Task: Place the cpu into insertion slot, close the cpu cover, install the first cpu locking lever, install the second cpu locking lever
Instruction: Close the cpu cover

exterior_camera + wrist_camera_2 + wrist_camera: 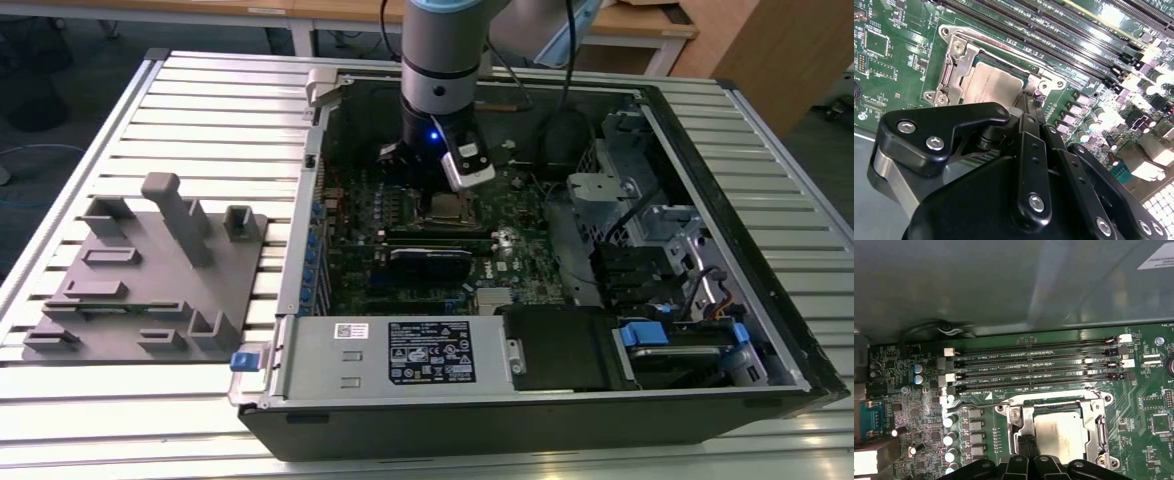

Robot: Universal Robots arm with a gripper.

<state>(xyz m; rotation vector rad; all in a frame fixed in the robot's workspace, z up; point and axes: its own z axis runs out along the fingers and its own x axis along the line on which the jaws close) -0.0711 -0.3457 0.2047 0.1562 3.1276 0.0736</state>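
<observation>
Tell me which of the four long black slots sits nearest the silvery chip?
The slot running right alongside the cpu cover; the other three lie beyond it, farther from the cpu.

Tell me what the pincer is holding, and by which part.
It cannot be told: the pincer reaches the edge of the cover beside the seated cpu, and the contact itself is hidden.

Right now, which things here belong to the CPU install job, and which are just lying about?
Job: pale silvery square cpu; silvery metal cpu cover frame; black gripper.
Lying about: grey moulded fixture tray; long black memory slots; grey metal power supply box.
</observation>
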